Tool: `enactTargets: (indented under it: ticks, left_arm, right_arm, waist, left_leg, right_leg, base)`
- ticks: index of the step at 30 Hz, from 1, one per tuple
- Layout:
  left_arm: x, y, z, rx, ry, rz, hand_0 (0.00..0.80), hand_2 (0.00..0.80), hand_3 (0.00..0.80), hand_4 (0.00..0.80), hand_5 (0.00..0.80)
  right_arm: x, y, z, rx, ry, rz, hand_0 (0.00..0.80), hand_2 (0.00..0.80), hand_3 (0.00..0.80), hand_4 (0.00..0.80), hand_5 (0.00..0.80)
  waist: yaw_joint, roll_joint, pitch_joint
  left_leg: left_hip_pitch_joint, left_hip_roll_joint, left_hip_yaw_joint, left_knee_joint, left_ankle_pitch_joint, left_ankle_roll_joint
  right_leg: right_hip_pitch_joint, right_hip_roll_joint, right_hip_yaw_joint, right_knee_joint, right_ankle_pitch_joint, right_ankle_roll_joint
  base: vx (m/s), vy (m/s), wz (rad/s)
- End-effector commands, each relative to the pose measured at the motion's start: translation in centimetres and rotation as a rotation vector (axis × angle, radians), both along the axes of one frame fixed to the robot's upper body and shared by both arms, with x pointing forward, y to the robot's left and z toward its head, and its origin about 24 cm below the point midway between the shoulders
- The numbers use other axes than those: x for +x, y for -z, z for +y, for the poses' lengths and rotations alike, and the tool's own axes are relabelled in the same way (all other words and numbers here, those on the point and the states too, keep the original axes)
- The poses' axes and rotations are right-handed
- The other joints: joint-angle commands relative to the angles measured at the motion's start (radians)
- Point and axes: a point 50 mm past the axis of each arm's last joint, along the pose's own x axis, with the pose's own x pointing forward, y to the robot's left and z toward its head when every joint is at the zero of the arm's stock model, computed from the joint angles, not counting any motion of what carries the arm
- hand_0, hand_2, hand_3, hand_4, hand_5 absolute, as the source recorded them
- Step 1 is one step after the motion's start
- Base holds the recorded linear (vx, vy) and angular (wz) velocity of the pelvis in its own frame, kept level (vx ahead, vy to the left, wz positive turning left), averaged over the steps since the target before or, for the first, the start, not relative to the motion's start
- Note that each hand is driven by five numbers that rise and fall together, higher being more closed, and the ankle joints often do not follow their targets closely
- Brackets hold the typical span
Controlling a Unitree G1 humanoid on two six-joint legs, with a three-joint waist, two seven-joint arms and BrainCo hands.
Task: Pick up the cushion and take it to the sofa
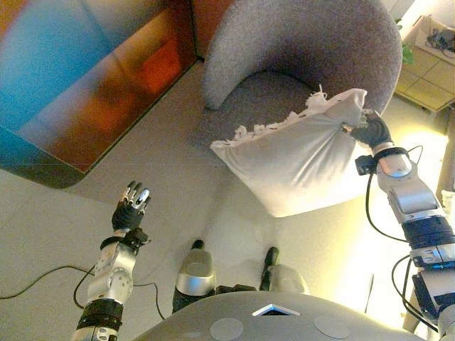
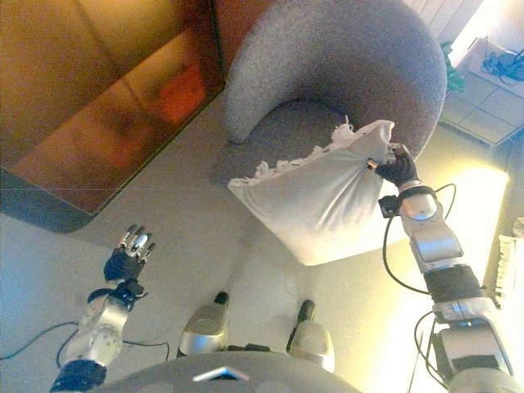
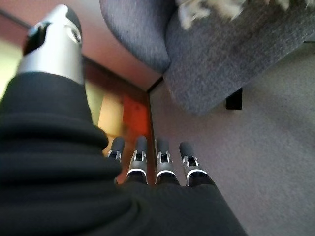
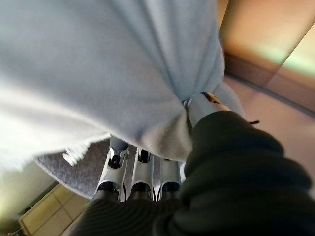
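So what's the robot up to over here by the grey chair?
The robot's right hand is pinching a corner of a white fringed cushion, holding it up in front of the grey armchair. The cushion hangs clear of the floor. The left hand is held out open and empty, over the floor to the side.

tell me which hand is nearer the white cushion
Right. The right hand grips a corner of the white cushion, holding it up over the grey armchair. The left hand is open and apart from it, above the floor.
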Motion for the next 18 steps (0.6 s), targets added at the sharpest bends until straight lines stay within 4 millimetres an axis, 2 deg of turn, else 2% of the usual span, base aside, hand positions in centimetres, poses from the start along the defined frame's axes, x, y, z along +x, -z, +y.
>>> enactTargets:
  ticks: [1, 2, 3, 6, 12, 18]
  left_arm:
    - [0.9, -1.7, 0.4, 0.056, 0.115, -0.058, 0.000, 0.000, 0.000, 0.000, 0.000]
    - [1.2, -1.7, 0.2, 0.049, 0.133, -0.055, 0.000, 0.000, 0.000, 0.000, 0.000]
    - [1.5, -1.6, -0.1, 0.030, 0.143, -0.059, 0.000, 0.000, 0.000, 0.000, 0.000]
    - [2.3, -2.2, -0.9, 0.014, 0.156, -0.082, 0.000, 0.000, 0.000, 0.000, 0.000]
    - [2.8, -3.0, -0.4, 0.049, 0.145, -0.103, 0.000, 0.000, 0.000, 0.000, 0.000]
    - [2.6, -3.3, 0.7, 0.084, 0.139, -0.098, 0.000, 0.000, 0.000, 0.000, 0.000]
  right_arm:
    - [2.5, -10.6, -0.3, -0.034, 0.008, -0.390, 0.800, 0.800, 0.800, 0.800, 0.800]
    - [2.3, -10.6, -0.8, -0.053, 0.026, -0.392, 0.800, 0.800, 0.800, 0.800, 0.800]
    - [2.2, -10.7, -1.1, -0.067, 0.040, -0.396, 0.800, 0.800, 0.800, 0.800, 0.800]
    - [2.4, -11.5, -1.1, -0.087, 0.050, -0.408, 0.800, 0.800, 0.800, 0.800, 0.800]
    - [3.6, -14.8, -2.2, -0.144, 0.098, -0.459, 0.800, 0.800, 0.800, 0.800, 0.800]
    - [4.2, -17.9, -3.0, -0.203, 0.139, -0.504, 0.800, 0.800, 0.800, 0.800, 0.800]
  waist:
    - [0.020, -0.042, -0.048]
    - [0.016, -0.040, -0.045]
    - [0.015, -0.037, -0.043]
    - [0.025, -0.023, -0.032]
    - [0.053, -0.005, 0.012]
    - [0.083, -0.009, 0.026]
  left_leg:
    - [-0.007, 0.028, 0.105, 0.078, -0.027, 0.005]
    - [-0.020, 0.040, 0.121, 0.077, -0.020, -0.001]
    - [-0.023, 0.045, 0.116, 0.049, -0.005, -0.006]
    - [-0.026, 0.039, 0.078, -0.035, 0.038, -0.007]
    - [-0.053, 0.028, 0.067, -0.087, 0.071, 0.001]
    - [-0.088, 0.021, 0.064, -0.077, 0.074, 0.003]
  right_leg:
    - [-0.028, -0.071, -0.032, 0.071, 0.019, 0.032]
    - [-0.021, -0.072, -0.054, 0.072, 0.013, 0.030]
    - [-0.020, -0.076, -0.078, 0.070, 0.011, 0.032]
    - [-0.030, -0.076, -0.093, 0.059, 0.011, 0.038]
    - [-0.050, -0.085, -0.113, 0.037, 0.021, 0.047]
    - [-0.044, -0.100, -0.135, 0.016, 0.029, 0.056]
  base:
    - [0.069, -0.102, 0.60]
    - [0.022, -0.061, 0.99]
    - [-0.007, -0.022, 1.33]
    - [-0.044, -0.003, 0.80]
    - [-0.056, -0.002, 0.18]
    - [0.014, -0.007, 0.01]
